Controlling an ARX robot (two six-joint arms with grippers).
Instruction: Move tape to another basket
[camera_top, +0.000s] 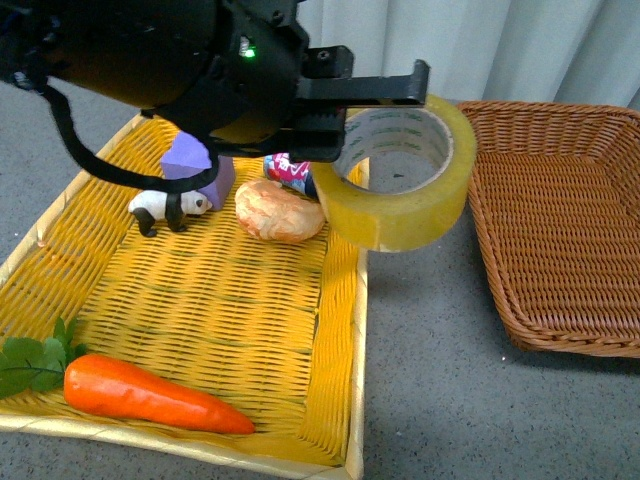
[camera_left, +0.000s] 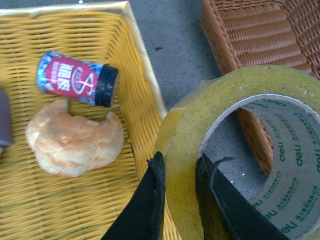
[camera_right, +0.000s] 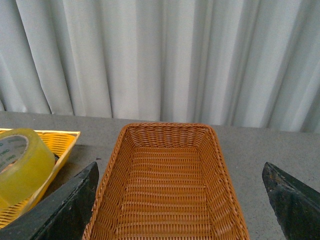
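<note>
The left gripper (camera_left: 181, 167) is clamping the wall of the tape (camera_top: 405, 185) — one finger inside the core, one outside — and holding it aloft just beside the basket (camera_top: 570, 210), not yet over its rim. The carry is looking about halfway done; next it is needing travel over the basket, then lowering and release.

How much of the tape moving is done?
Done: the tape is up, clamped in the left gripper. Now: it hangs beside the yellow basket's rim, short of the brown basket. Left: carry it over that empty basket and let go.
</note>
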